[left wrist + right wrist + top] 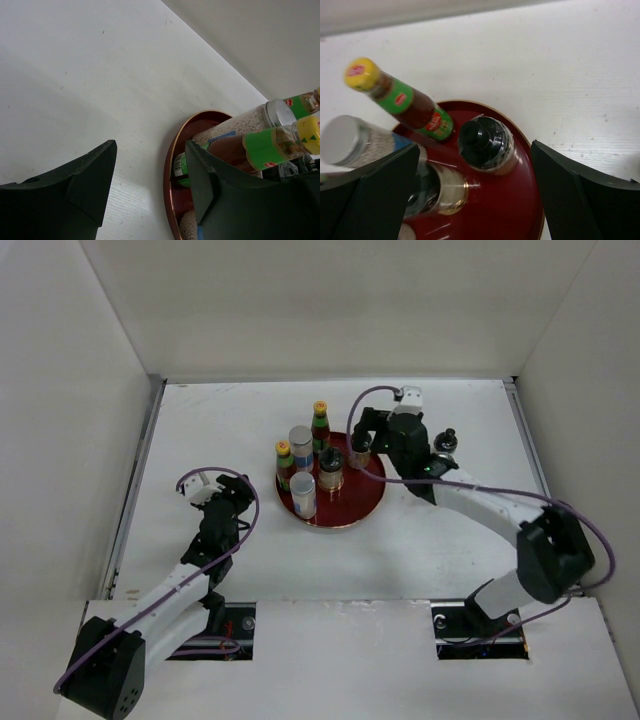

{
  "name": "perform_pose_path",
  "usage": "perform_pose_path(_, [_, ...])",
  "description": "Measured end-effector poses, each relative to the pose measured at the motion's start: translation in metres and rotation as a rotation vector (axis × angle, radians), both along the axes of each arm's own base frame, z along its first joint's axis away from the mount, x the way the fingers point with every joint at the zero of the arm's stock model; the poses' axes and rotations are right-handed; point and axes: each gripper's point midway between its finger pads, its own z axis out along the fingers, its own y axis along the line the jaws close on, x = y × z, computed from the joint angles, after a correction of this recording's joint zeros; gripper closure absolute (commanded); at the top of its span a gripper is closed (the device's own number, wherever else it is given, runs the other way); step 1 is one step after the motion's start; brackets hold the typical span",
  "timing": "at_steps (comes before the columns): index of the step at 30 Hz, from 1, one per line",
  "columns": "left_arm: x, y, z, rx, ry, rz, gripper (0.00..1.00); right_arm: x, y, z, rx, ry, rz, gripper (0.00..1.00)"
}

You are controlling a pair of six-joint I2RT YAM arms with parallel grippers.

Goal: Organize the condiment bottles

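Our right gripper [475,187] stands released around a black-capped glass cruet [485,142] at the round red plate's [520,205] far right edge; our left gripper [150,160] hangs unclenched, empty, off its left edge.

I see right fingers [580,200] in matt black plastic. Between them: glossy red plate [517,202], clear-glass cruet [487,145], shiny black cap. Toward left finger: sauce bottle [410,107], glossy label, yellow plastic cap; shaker [345,142], dull metal lid. Beyond: matt white table [570,75].

condiment bottles [331,470] upright on plate [352,512], one cruet [447,439] apart
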Motion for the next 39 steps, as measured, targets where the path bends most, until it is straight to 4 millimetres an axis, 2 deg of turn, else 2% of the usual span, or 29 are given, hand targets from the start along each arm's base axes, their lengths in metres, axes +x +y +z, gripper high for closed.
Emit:
perform_pose_path(2, [0.000,0.000,0.002,-0.002,-0.005,0.000,0.44,-0.015,-0.014,0.029,0.045,-0.057,-0.019,0.00])
perform_pose_path(5, [-0.001,0.000,0.007,-0.009,-0.022,0.000,0.44,-0.038,-0.042,0.059,0.088,-0.127,-0.081,0.00])
perform_pose_path(7, [-0.001,0.000,0.008,-0.011,-0.026,-0.002,0.44,-0.052,-0.065,0.068,0.096,-0.154,-0.142,0.00])
perform_pose_path(9, [-0.001,-0.002,0.008,-0.011,-0.025,-0.008,0.43,-0.064,-0.091,0.067,0.084,-0.155,-0.223,0.00])
perform_pose_path(11, [-0.001,-0.003,0.007,-0.012,-0.024,-0.014,0.42,-0.075,-0.113,0.058,0.055,-0.136,-0.300,0.00])
perform_pose_path(14, [-0.001,-0.007,0.007,-0.014,-0.023,-0.029,0.40,-0.087,-0.144,0.032,-0.009,-0.072,-0.404,0.00])
perform_pose_path(19, [-0.002,-0.008,0.007,-0.015,-0.023,-0.037,0.38,-0.103,-0.175,-0.024,-0.101,0.070,-0.498,0.00])
perform_pose_path(21, [-0.002,-0.009,0.007,-0.015,-0.023,-0.041,0.38,-0.104,-0.184,-0.039,-0.121,0.108,-0.519,0.00])
perform_pose_path(24, [-0.002,-0.012,0.004,-0.011,-0.012,-0.050,0.38,-0.098,-0.188,-0.050,-0.122,0.140,-0.522,0.00])
perform_pose_path(34, [-0.001,-0.014,-0.006,0.002,0.020,-0.056,0.37,-0.069,-0.180,-0.085,-0.169,0.198,-0.467,0.00])
perform_pose_path(36, [-0.001,-0.014,-0.008,0.005,0.026,-0.057,0.37,-0.063,-0.181,-0.087,-0.179,0.200,-0.467,0.03])
perform_pose_path(39, [0.000,-0.015,-0.012,0.009,0.037,-0.059,0.37,-0.051,-0.182,-0.087,-0.183,0.188,-0.474,0.17])
